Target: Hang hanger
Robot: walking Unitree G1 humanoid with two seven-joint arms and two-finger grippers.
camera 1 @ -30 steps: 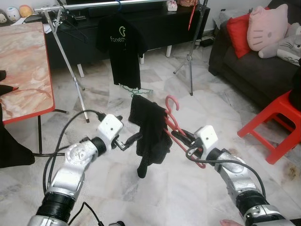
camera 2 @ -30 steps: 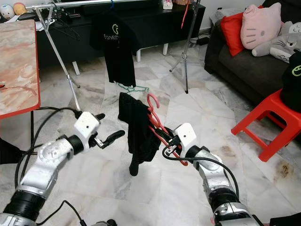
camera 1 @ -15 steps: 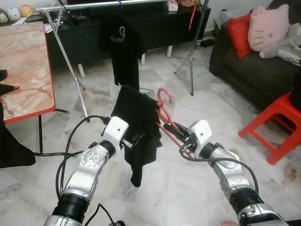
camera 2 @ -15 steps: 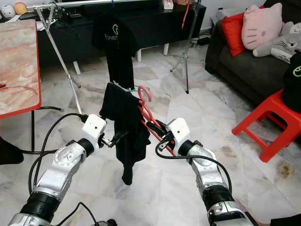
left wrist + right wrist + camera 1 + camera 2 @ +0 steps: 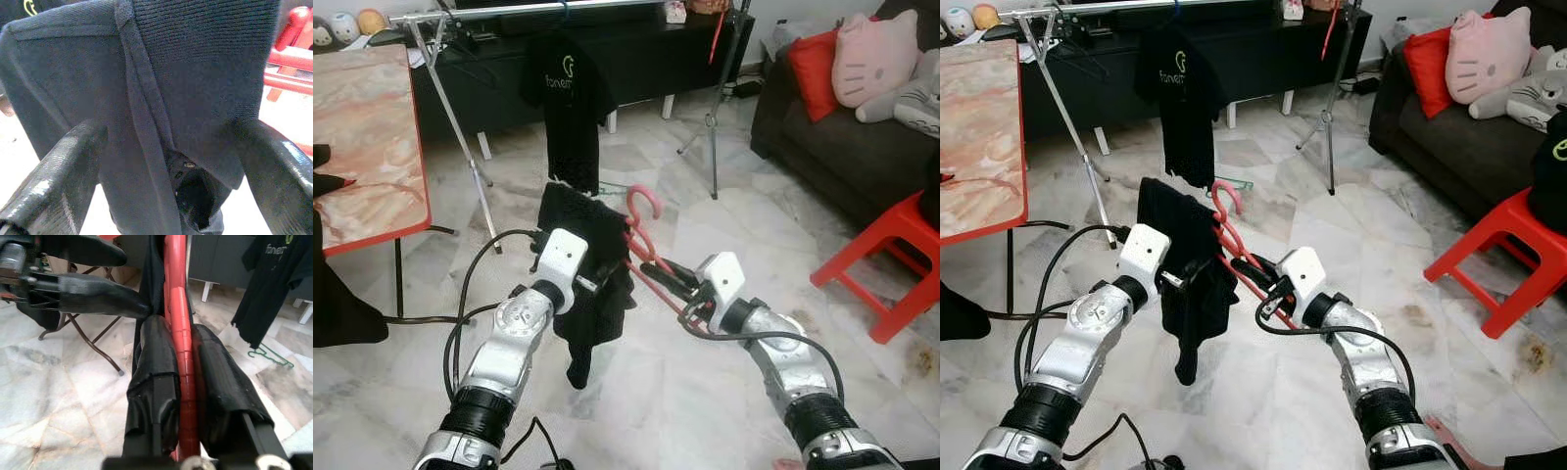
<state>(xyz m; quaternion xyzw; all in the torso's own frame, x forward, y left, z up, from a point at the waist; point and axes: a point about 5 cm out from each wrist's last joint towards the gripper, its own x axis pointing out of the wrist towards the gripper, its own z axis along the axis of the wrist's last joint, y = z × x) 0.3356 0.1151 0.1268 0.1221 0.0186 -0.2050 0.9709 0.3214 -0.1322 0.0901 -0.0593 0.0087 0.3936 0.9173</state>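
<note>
Drying rack (image 5: pixel 460 127) stands ahead on marble floor (image 5: pixel 636 392), black T-shirt (image 5: pixel 570 108) hanging from its top bar. Black garment (image 5: pixel 582 284) draped on red hanger (image 5: pixel 646 245), held up between my 2 arms (hook end uppermost). My right pincer (image 5: pixel 183 362) clamped tight on hanger's red bar. My left pincer (image 5: pixel 166 147) spread wide, garment fabric between its 2 fingers (image 5: pixel 63 171).

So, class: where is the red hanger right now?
In the eye views the red hanger is held mid-air at centre, shut in the right gripper, with a black garment draped over it beside the left gripper, short of the drying rack.
</note>
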